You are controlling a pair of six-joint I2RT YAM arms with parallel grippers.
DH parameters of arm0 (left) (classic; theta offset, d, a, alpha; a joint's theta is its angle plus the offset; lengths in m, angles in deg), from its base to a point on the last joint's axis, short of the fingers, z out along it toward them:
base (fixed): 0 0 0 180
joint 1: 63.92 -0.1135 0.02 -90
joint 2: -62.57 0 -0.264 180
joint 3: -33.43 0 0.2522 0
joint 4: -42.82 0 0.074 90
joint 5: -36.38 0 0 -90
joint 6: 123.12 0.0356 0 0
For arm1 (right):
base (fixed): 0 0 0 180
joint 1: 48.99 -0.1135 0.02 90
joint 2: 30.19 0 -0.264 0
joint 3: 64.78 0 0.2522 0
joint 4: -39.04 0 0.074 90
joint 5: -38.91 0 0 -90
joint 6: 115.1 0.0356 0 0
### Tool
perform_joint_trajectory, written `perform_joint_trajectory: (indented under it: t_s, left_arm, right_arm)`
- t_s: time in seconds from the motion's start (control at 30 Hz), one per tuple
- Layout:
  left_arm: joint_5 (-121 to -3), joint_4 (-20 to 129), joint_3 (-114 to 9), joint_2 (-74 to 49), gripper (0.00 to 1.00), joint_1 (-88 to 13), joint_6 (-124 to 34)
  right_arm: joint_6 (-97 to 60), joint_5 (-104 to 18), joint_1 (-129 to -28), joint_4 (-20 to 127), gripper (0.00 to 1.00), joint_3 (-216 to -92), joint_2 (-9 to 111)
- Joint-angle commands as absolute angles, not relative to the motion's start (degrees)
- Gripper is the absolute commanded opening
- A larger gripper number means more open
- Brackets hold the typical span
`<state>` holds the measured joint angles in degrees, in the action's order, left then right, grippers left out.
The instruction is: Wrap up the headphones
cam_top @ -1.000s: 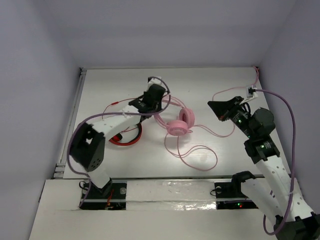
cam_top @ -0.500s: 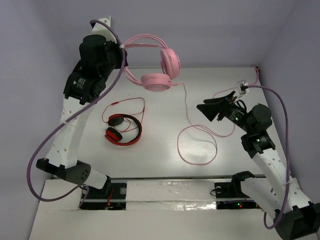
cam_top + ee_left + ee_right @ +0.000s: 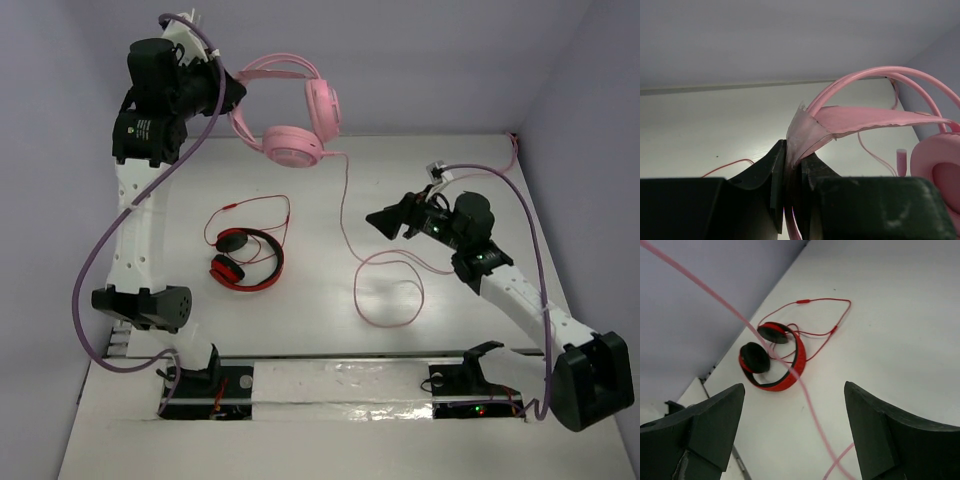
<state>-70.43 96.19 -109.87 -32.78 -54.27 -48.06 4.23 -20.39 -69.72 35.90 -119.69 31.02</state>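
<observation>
Above the white table point(image 3: 400, 160), the headphones point(image 3: 292, 145) are held high in the air, their headband point(image 3: 865, 117) pinched tight by the left gripper point(image 3: 792, 160). The cable point(image 3: 345, 215) is seen trailing down into a loop on the table. The right gripper point(image 3: 795, 387) is spread wide, the cable still ahead of its jaws. Red headphones point(image 3: 245, 260) are seen lying below.

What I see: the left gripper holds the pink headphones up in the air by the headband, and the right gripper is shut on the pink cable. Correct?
Not quite. The right gripper is open, not shut: the right wrist view shows the pink cable hanging free beyond its spread fingers. The left gripper does hold the pink headphones up in the air by the headband.
</observation>
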Motion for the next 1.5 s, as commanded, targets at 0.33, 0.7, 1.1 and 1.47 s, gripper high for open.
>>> perform_joint_trajectory:
  t_s: [0.33,0.7,1.1,1.47]
  left_arm:
    - [-86.5,82.8,-102.7,-28.2,0.0,-58.7,-55.1]
    - [-91.1,78.4,-101.4,-30.5,0.0,-62.3,-58.3]
    - [-94.8,72.7,-97.1,-28.0,0.0,-62.3,-61.9]
    - [-91.9,74.8,-103.4,-33.5,0.0,-66.5,-63.3]
  right_arm:
    - [-4.1,-18.0,-72.4,27.2,0.84,-121.4,47.8]
    - [0.6,-11.4,-75.0,16.0,0.78,-114.1,53.1]
    - [3.6,-4.8,-78.2,13.5,0.75,-114.8,56.8]
    - [4.3,-13.7,-82.0,15.8,0.49,-109.8,51.9]
